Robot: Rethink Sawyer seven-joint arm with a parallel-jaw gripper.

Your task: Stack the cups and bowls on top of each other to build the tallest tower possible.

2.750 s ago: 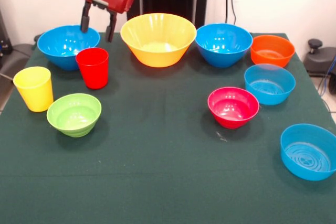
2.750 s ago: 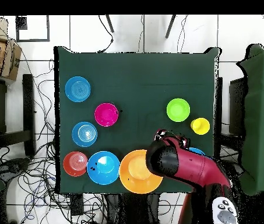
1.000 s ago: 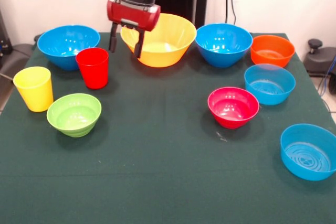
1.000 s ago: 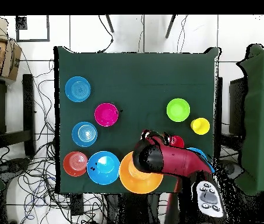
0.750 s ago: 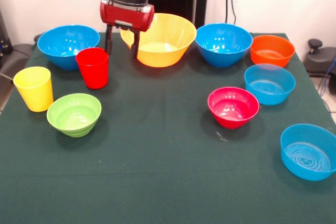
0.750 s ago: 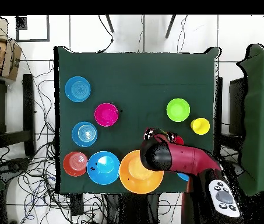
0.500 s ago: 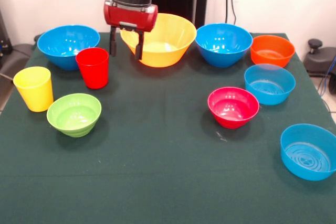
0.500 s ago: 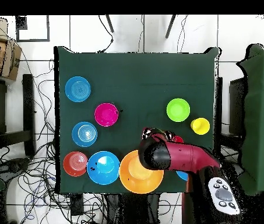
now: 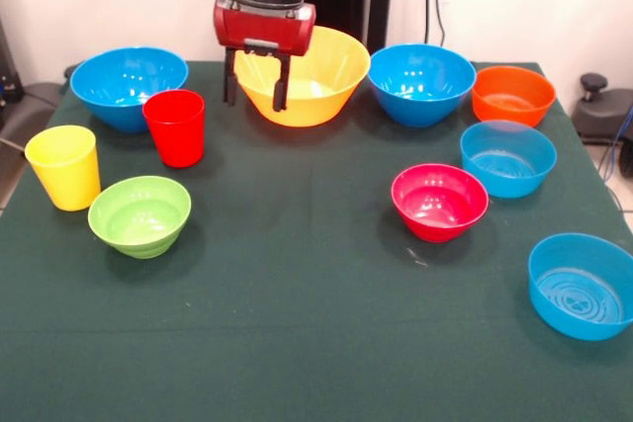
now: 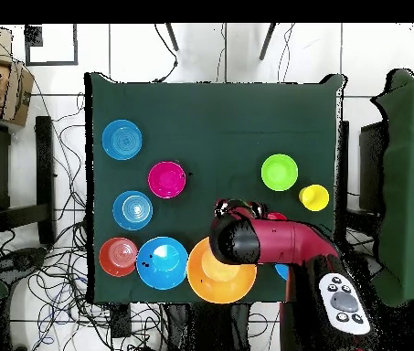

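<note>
We found the gripper (image 9: 256,94) hanging empty with its two fingers set apart, just in front of the left side of the big yellow-orange bowl (image 9: 315,74), which stood on the table (image 9: 297,274) at the far side. Nothing rested in or on that bowl; we judged the tower not yet begun.

The red cup (image 9: 175,127) stood upright just left of the gripper, in front of a deep blue bowl (image 9: 124,84). The yellow cup (image 9: 63,166) and the light green bowl (image 9: 139,214) stood nearer the left edge. To the right we noted the second deep blue bowl (image 9: 421,82), the orange bowl (image 9: 512,94), two paler blue bowls (image 9: 507,157) (image 9: 582,286) and the pink-red bowl (image 9: 439,201), all separate and mouth-up.

In our judgement the wide bowl served as base because it was broadest; the gripper's spread suited a rim grasp.
</note>
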